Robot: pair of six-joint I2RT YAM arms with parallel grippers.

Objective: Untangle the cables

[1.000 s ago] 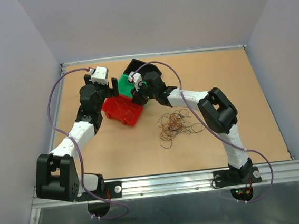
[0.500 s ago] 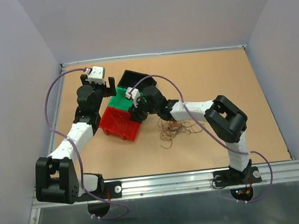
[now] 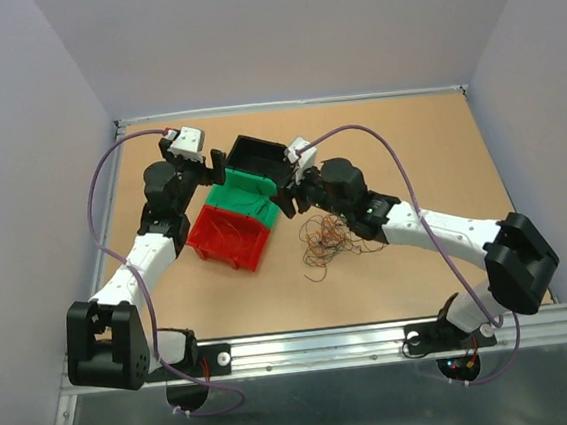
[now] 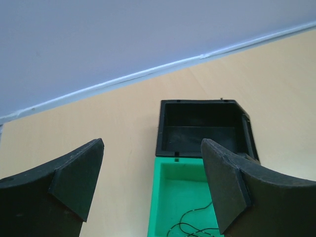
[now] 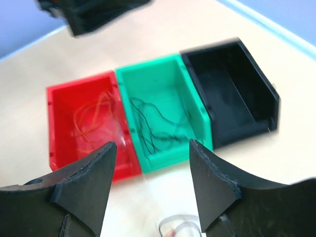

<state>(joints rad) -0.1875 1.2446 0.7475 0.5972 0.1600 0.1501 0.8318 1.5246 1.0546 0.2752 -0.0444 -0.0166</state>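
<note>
1. Two arms at the near edge, and neither one is carrying anything. Nearest to them is the main tangle of cables (image 3: 331, 236). It sits loose on the table (image 3: 429, 158), just right of the bins and right beside the right forearm.
2. Next out is the red bin (image 3: 228, 240), with a few orange strands (image 5: 94, 118) curled up inside.
3. The right gripper (image 3: 284, 194) hovers just right of the bin row. In its wrist view the fingers (image 5: 84, 190) are spread wide with nothing between them.
4. Touching the red one is the green bin (image 3: 246, 191), with a dark thin strand (image 5: 153, 129) looped in it. I honestly can't tell if it's green or black from here.
5. The left gripper (image 3: 214, 164) hangs over the far end of the row, jaws apart and holding nothing.
6. Farthest is the black bin (image 3: 258, 153). I can't see any wire in it.
7. My read is that it's sorting by colour and is between picks. Some strands are binned, but most of the knot is on the table.
8. For the next move, I'd bring the right gripper down to the pile and pinch one strand near a free end. Then draw it out slowly so the clump doesn't come along. The left could pin the pile down.
</note>
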